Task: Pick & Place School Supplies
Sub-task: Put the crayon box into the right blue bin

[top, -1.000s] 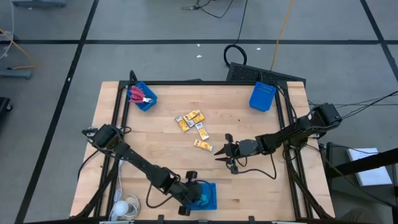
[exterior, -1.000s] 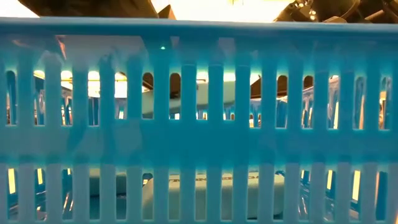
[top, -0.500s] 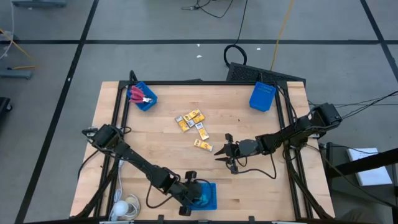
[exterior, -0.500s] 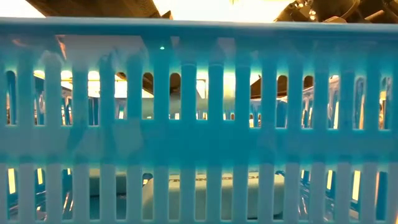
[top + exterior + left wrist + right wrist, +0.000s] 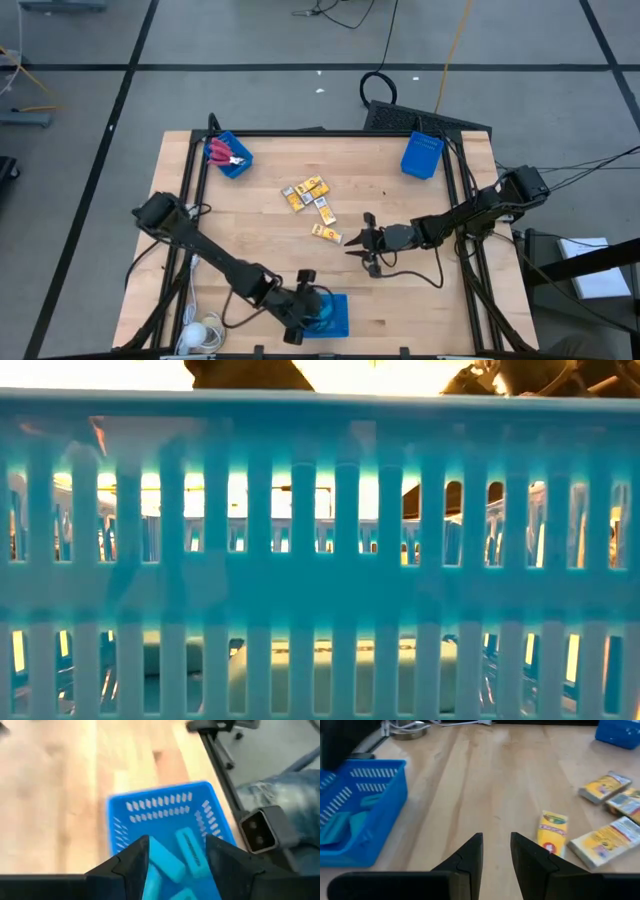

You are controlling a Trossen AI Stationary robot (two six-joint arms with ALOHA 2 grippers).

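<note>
The right gripper (image 5: 358,243), at frame centre, was part open and empty. The nearest crayon pack (image 5: 326,232) lay just to its upper left, long axis roughly along the approach. The left gripper (image 5: 312,305) hung open above the lower-centre blue basket (image 5: 340,318).

Pale smooth wood table (image 5: 270,220), slotted blue plastic bin (image 5: 160,807), glossy printed yellow packs (image 5: 551,832)

We see yellow-orange packs (image 5: 311,203) lying flat in a loose cluster at the worktop's middle, red-handled scissors (image 5: 222,153) in a bin at the far left corner, and light-blue oblong pieces (image 5: 180,854) in the near-edge bin.
</note>
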